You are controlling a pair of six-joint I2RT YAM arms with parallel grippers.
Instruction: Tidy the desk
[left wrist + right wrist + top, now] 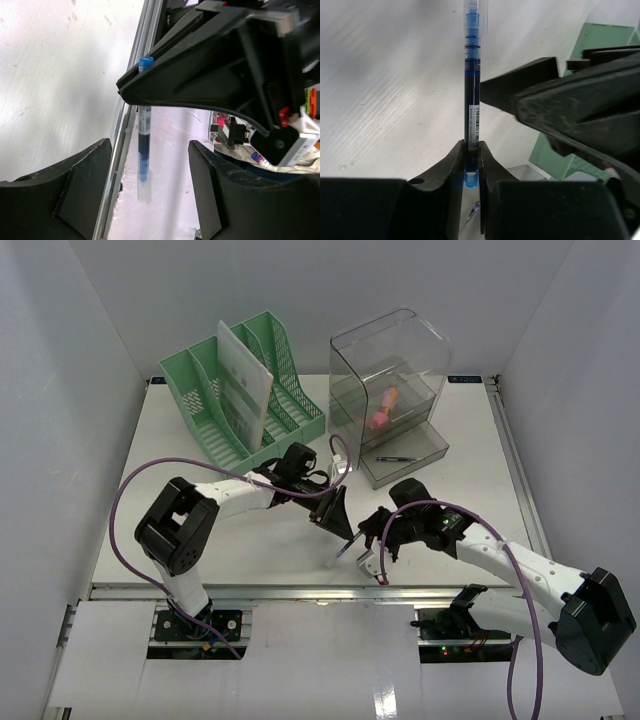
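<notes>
**Right tool (471,146) clamps a blue pen (471,75); left tool (149,145) stands loose around it**

Right wrist view: closest in, the right tool's two black fingers (455,165) are clenched on the pen's blue end. The barrel runs straight away from the camera over the white bench (380,75). The left tool's black fingers sit at the right, beside the barrel; whether they touch it I cannot tell from here. Behind them shows a corner of the green file rack (600,40).

Left wrist view: the left tool's fingers (80,195) fill the bottom corners, spread wide and released. The pen hangs between them with a gap on either side, touching neither. The right tool grips the pen from above, and the pen's blue end sticks out past it. White bench surface lies to the left.

Top view: the left arm (230,495) and right arm (500,560) stretch in from the bottom edge. Their tools are together over the front middle of the bench, near its silver rail (250,590), with the pen between them. The bench spreads wide under everything, from the rail to the back wall. At its back left stands the file rack with papers (243,380) in it. At back right a clear drawer box (395,370) holds a pink thing (383,408), and a dark pen (397,458) lies in its lowest tray.
</notes>
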